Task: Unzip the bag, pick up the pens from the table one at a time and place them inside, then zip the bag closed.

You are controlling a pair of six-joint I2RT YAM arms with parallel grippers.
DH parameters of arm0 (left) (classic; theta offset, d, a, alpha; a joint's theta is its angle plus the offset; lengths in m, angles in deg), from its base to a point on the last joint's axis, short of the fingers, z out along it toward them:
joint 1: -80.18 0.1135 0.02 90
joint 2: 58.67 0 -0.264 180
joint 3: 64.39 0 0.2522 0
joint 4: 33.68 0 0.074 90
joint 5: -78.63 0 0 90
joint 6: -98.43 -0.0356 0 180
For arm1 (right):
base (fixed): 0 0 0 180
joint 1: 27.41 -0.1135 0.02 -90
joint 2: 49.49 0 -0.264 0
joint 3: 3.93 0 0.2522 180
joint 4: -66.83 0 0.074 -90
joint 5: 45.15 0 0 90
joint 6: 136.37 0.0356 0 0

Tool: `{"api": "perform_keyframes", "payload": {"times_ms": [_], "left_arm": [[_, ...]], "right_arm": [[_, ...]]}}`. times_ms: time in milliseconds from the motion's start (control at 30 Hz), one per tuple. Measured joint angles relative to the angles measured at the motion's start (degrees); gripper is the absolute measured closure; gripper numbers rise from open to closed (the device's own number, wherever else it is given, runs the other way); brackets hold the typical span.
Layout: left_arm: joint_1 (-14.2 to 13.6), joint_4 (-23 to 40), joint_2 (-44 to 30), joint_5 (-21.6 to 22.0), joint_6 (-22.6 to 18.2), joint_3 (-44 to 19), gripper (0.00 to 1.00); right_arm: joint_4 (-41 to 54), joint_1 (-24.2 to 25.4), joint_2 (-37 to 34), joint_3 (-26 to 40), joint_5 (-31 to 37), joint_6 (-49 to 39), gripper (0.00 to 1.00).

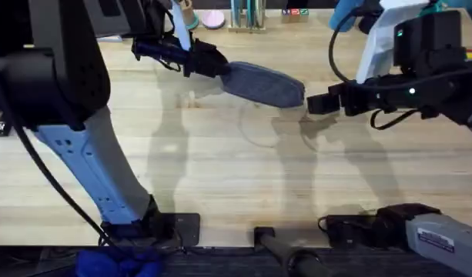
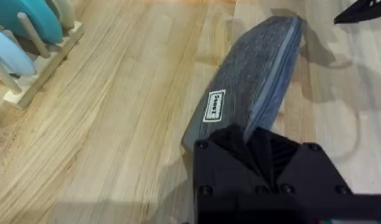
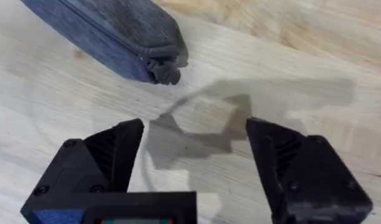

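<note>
The grey-blue bag (image 1: 263, 83) lies slantwise at the back middle of the table (image 1: 220, 169), its zipper closed along the side. My left gripper (image 1: 219, 67) is shut on the bag's left end; in the left wrist view the black fingers (image 2: 240, 142) pinch the fabric of the bag (image 2: 255, 74). My right gripper (image 1: 312, 102) is open just off the bag's right end. In the right wrist view it (image 3: 196, 134) hovers over bare wood, short of the zipper pull (image 3: 163, 70). The pens are out of view.
A wooden rack with teal plates (image 2: 28, 37) stands behind the bag. Small holders and a pink object (image 1: 213, 20) line the table's back edge. Arm bases and cables occupy the front edge (image 1: 351, 227).
</note>
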Motion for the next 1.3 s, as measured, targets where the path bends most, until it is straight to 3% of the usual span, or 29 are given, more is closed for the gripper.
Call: {"api": "perform_keyframes", "payload": {"times_ms": [400,433,500,567,667,700,1300], "left_arm": [[0.11,1.06,-0.01,0.02,-0.01,0.0,0.955],[0.11,1.22,-0.01,0.02,0.07,0.0,0.89],[0.16,1.77,0.0,0.31,0.16,0.0,0.645],[0.35,1.99,0.0,0.96,0.31,0.0,0.463],[0.74,1.97,0.0,1.63,0.28,0.0,0.092],[0.84,2.1,0.0,1.82,0.52,0.0,0.03],[0.98,5.02,-0.02,2.14,1.55,0.0,0.007]], "right_arm": [[4.0,0.0,3.96,0.41,0.0,0.44,0.006],[4.51,0.0,4.24,0.69,0.0,0.46,0.005],[4.9,0.0,4.85,1.31,0.0,0.45,0.005],[4.98,0.0,5.4,2.02,0.0,0.46,0.005],[6.01,0.0,5.99,3.39,0.0,0.46,0.005],[6.55,0.0,6.09,3.86,0.0,0.46,0.005],[8.15,0.0,6.15,6.36,0.0,0.44,0.005]]}}
